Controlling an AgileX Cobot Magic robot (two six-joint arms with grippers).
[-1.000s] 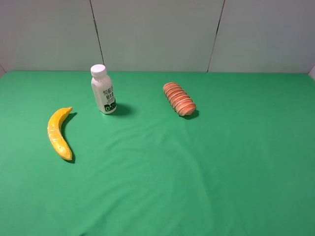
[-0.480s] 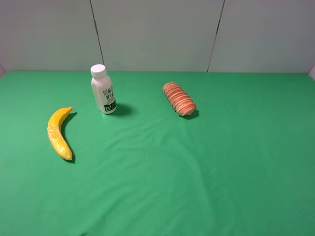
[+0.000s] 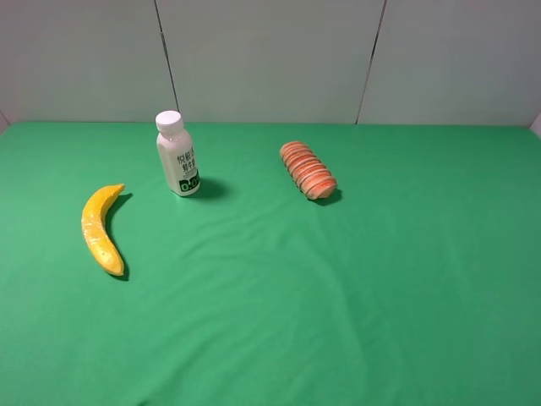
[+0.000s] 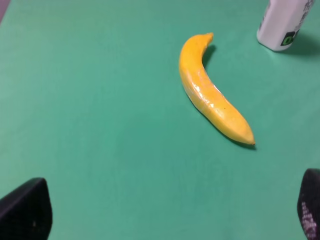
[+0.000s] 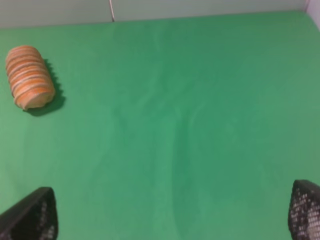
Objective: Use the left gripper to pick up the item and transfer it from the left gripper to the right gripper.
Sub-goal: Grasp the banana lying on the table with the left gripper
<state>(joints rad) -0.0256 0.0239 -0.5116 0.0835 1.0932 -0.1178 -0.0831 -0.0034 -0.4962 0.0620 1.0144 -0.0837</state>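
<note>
The yellow banana [image 3: 101,230] lies flat on the green cloth at the left, its ends pointing away and toward the front. In the left wrist view the banana [image 4: 212,94] lies well ahead of my left gripper [image 4: 170,212], whose two black fingertips [image 4: 25,210] stand wide apart with nothing between them. My right gripper [image 5: 172,212] is open and empty too, above bare cloth, with only its fingertips [image 5: 30,215] showing. Neither arm shows in the exterior high view.
A white bottle [image 3: 177,155] stands upright behind and right of the banana; its base shows in the left wrist view [image 4: 282,22]. A ridged orange-pink sliced loaf [image 3: 308,169] lies near the middle back, also in the right wrist view [image 5: 28,76]. A grey wall bounds the back.
</note>
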